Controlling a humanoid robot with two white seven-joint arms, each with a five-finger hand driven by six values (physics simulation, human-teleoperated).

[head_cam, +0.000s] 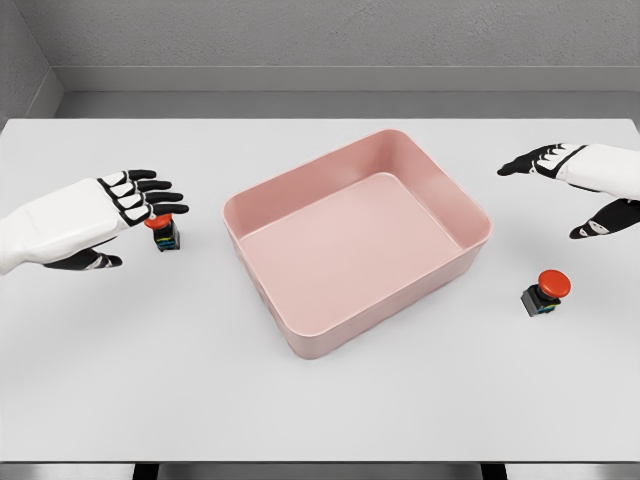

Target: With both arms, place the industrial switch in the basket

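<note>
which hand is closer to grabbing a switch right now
Left. The left hand has open fingertips right over the switch beside it. The right hand is open too, but farther from the other switch.

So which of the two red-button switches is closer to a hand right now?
The switch left of the pink basket: the left hand has its fingers right above it. The other switch sits clearly apart from the right hand.

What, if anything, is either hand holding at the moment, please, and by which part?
Nothing is held. The left hand is open beside one red-capped black switch; the right hand is open and apart from the other.
</note>
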